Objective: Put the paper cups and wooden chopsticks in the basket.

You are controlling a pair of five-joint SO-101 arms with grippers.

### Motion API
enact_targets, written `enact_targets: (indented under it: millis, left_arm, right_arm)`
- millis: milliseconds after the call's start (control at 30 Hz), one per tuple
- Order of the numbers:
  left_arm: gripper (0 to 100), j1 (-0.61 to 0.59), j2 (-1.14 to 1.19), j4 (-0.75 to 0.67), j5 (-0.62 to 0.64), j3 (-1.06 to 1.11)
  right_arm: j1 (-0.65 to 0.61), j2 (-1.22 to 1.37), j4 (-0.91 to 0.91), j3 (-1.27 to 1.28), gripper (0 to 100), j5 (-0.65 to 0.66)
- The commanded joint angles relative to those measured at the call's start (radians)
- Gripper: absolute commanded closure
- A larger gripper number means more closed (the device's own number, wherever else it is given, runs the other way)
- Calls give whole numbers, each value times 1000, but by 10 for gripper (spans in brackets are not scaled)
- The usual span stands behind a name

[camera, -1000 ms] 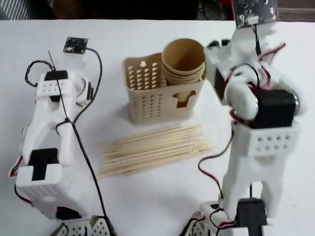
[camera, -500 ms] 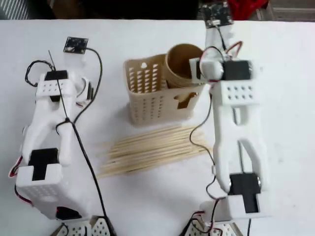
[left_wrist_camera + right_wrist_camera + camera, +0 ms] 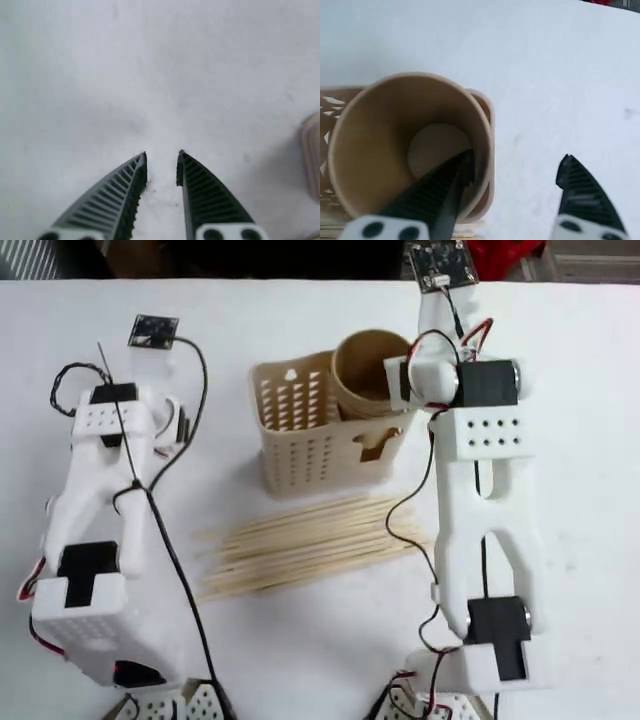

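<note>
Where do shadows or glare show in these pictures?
High view: bright, even light on the white table, faint shadow under the chopsticks. Left wrist view: soft grey shadow on the table around the left gripper. Right wrist view: the paper cup is shaded inside, its bottom paler.

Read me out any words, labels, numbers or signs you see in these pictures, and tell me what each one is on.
No readable text anywhere.
The basket, paper cups and wooden chopsticks are all plain.
The small circuit boards at the arms' wrists may carry markings, but those are too small to read.
</note>
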Motion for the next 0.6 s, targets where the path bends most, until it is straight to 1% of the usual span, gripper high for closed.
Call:
enact_targets:
  millis: [0,133,167,200,300,333,400,467,567]
  left_arm:
    - [880,-10,-2,-17,9,-5]
    - [880,-10,-2,-17,9,-5]
    - [880,-10,-2,-17,9,-5]
    - [880,-10,-2,-17,9,-5]
    - [880,-10,-2,-17,9,-5]
    - [880,-10,-2,-17,9,-5]
    - [880,-10,-2,-17,9,-5]
    - [880,-7,-2,-17,8,-5]
    - [880,-4,-2,-17,8,-6]
  right_arm:
    - [8,93,4,-40,719,-3]
    - [2,245,-1,-86,722,57]
    - [4,282,2,-106,739,63]
    - [8,314,4,-130,775,63]
    - [44,386,5,-216,954,40]
    - [62,398,7,-249,995,18]
    - [113,418,48,-318,964,-11]
    - [153,430,117,-393,983,-14]
    - [202,447,203,-505,983,-6]
